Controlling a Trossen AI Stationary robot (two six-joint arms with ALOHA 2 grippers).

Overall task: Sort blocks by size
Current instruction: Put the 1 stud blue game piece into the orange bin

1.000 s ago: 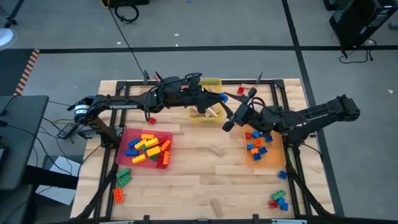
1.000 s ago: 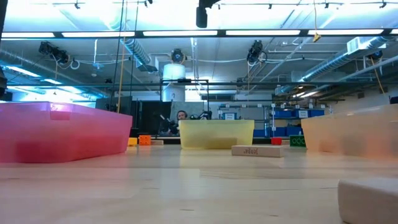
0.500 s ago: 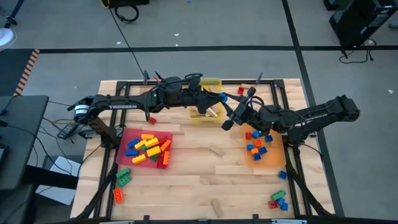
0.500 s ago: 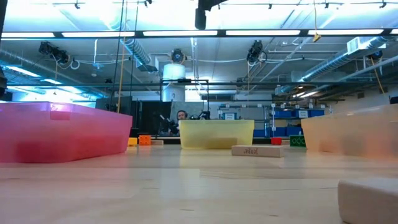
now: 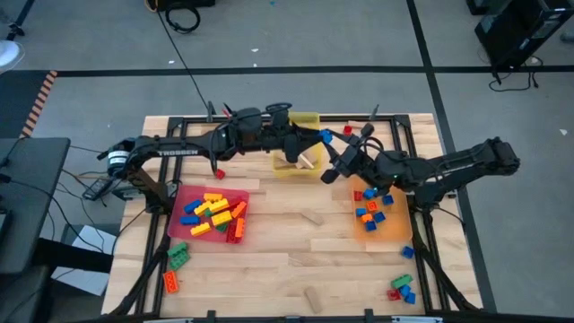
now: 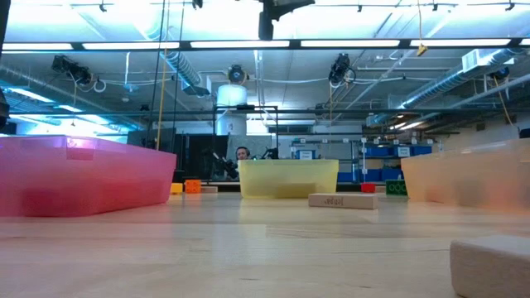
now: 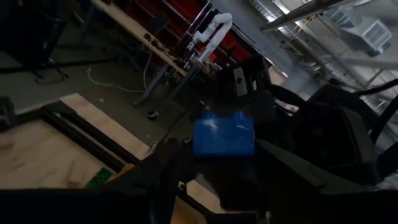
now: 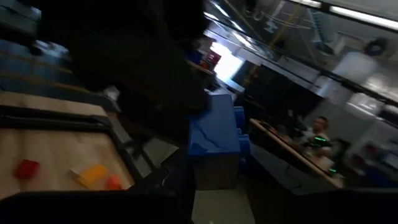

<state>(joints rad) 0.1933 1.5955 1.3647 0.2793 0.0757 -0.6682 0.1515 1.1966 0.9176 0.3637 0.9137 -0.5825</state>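
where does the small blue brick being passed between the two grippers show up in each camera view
High view: blue brick between the left gripper and right gripper, at the yellow tray.
Low view: not in it; the arms hang above the frame.
Left wrist view: centre.
Right wrist view: centre.
Shared landmark: the brick's studs.

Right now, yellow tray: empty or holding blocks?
Holding blocks. In the high view the yellow tray has tan wooden blocks lying inside, partly covered by the left arm. The exact count cannot be told.
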